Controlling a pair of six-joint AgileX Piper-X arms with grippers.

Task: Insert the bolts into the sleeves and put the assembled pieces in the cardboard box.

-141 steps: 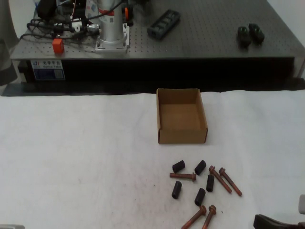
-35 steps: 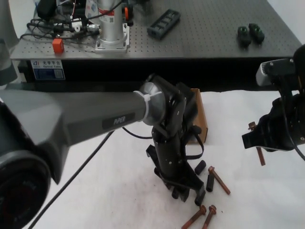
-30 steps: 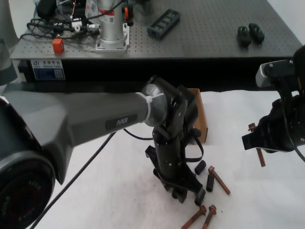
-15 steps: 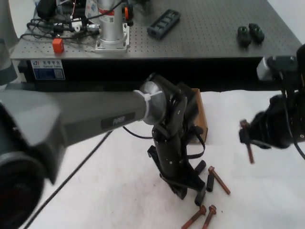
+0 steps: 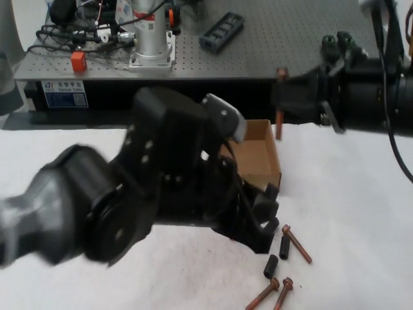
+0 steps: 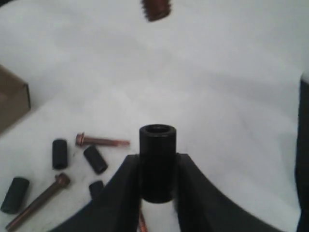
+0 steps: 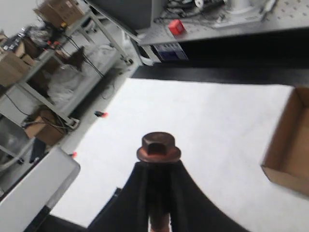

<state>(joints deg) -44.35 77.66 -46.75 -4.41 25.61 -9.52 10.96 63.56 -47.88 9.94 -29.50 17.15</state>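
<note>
"Copper-brown, that bolt (image 5: 280, 123) in the high view. Who had it?"

"The right pincer (image 5: 287, 97), clenched on it, with the head up and the shank hanging down. The cardboard box (image 5: 255, 161) sat below that pincer, open side up. The left pincer (image 5: 266, 201) was low at the box's near corner. Loose bolts (image 5: 297, 243) and loose sleeves (image 5: 284, 247) lay on the white cloth (image 5: 361, 213) just beside it, on the camera's side."

"And the left wrist view?"

"The left pincer (image 6: 158, 166) grasped a black sleeve (image 6: 157, 140), which stood upright with its bore open at the free end. Beyond the pincer and off to one side lay loose sleeves (image 6: 59, 153) and loose bolts (image 6: 102, 141). The box's corner (image 6: 12, 104) was farther off. The bolt's threaded tip (image 6: 155, 8) hung ahead, well apart from the sleeve."

"The right wrist view?"

"The bolt's flanged head (image 7: 158, 145) stood just past the right pincer (image 7: 158, 169), whose fingers were tight on the shank. The cardboard box (image 7: 289, 150) lay beyond it, to one side."
</note>
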